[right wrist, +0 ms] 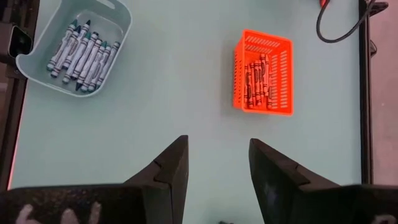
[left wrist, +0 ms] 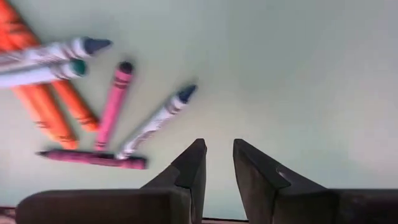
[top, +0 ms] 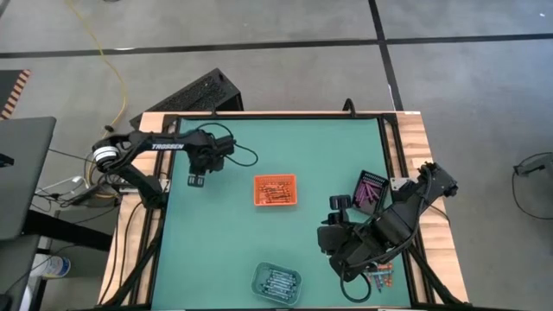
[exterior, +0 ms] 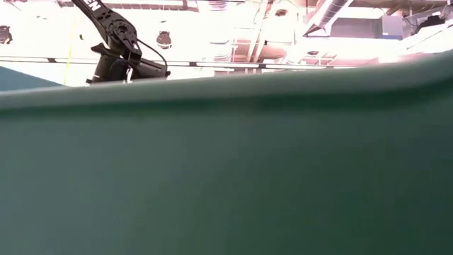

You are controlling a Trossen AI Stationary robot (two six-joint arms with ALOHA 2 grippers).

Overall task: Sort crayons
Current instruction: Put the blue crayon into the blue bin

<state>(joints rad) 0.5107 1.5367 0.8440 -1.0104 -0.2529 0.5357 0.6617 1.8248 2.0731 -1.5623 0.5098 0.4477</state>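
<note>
Several loose crayons lie flat on the green mat in the left wrist view: orange ones [left wrist: 46, 109], blue-grey ones [left wrist: 155, 121] and magenta ones [left wrist: 115, 106]. My left gripper [left wrist: 219, 155] points down over bare mat just beside them, near the table's far left [top: 197, 180]. Its fingers stand a narrow gap apart with nothing between them. My right gripper [right wrist: 217, 162] hangs open high over the table's right side [top: 339, 207], holding nothing. A few more loose crayons [top: 380, 278] lie near the right front edge.
An orange tray [top: 275, 190] holding orange crayons stands mid-table. A pale teal tray [top: 276, 281] of blue-grey crayons sits at the near edge. A black tray [top: 371, 190] with purple crayons is at the right. Bare mat lies between them.
</note>
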